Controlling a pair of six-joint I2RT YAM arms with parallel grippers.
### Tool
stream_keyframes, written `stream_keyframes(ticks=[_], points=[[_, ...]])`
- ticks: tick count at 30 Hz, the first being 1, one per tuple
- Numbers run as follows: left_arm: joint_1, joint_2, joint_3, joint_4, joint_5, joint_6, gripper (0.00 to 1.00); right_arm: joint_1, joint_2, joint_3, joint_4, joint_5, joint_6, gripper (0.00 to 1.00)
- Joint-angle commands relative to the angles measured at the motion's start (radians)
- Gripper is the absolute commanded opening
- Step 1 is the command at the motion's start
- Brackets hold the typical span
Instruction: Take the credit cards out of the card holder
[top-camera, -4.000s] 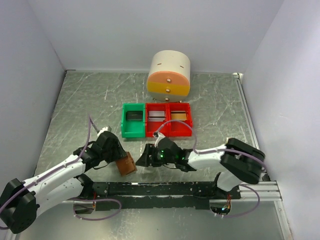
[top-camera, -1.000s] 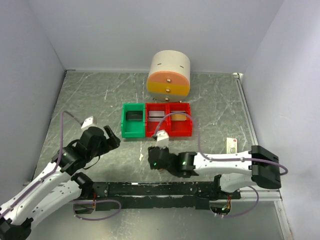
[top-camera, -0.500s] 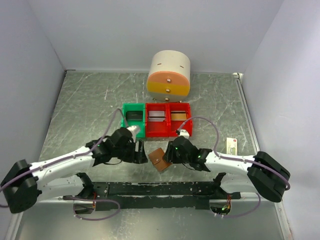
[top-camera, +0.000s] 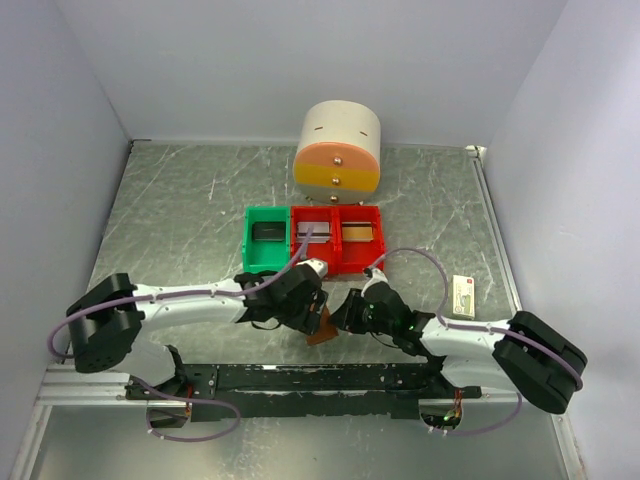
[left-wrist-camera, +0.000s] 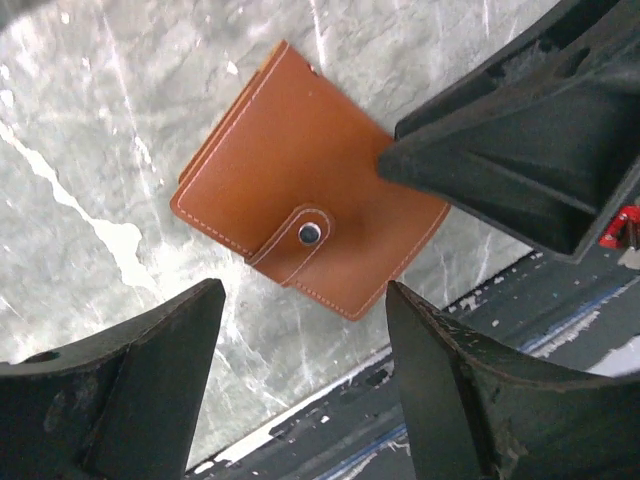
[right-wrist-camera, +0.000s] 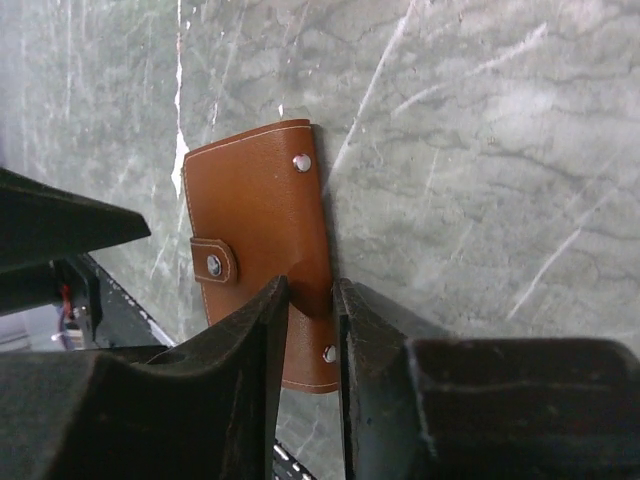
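The card holder is a brown leather-like wallet, folded shut with its snap strap fastened. It lies near the table's front edge, between the two arms. My right gripper is shut on one edge of the card holder, a finger on each face. My left gripper hangs open above the holder, its fingers apart and touching nothing. From above, the left gripper and right gripper nearly meet. The credit cards are hidden.
A green bin and two red bins stand just behind the grippers, with a flat item in each. A cream and orange drawer unit is at the back. A small cream box lies at the right. The black rail runs along the front.
The left gripper has swung right to hang over the holder, its jaws a little wider. The right gripper has closed on the holder's edge, and the holder has turned slightly.
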Motion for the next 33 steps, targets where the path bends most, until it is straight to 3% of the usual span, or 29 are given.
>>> stream_keyframes(ticks=[1, 7, 11, 17, 25, 31, 33], points=[[-0.042, 0.058, 0.098, -0.068, -0.115, 0.179, 0.77, -0.001, -0.015, -0.086, 0.001, -0.011, 0.064, 0.25], [-0.049, 0.166, 0.138, -0.075, -0.069, 0.499, 0.74, 0.000, -0.001, -0.104, 0.026, -0.009, 0.067, 0.25], [-0.049, 0.231, 0.147, -0.068, -0.039, 0.593, 0.68, -0.001, -0.027, -0.106, -0.004, 0.011, 0.064, 0.25], [-0.050, 0.237, 0.156, -0.030, 0.027, 0.638, 0.62, -0.001, -0.056, -0.105, -0.027, 0.009, 0.056, 0.26], [-0.051, 0.259, 0.130, -0.010, 0.006, 0.620, 0.28, 0.000, -0.019, -0.097, 0.004, -0.015, 0.049, 0.27], [-0.045, 0.111, 0.001, 0.165, 0.051, 0.549, 0.08, 0.000, -0.017, -0.088, -0.003, -0.040, 0.028, 0.31], [-0.036, 0.058, -0.037, 0.229, 0.089, 0.527, 0.07, -0.001, -0.018, -0.085, -0.016, -0.041, 0.024, 0.31]])
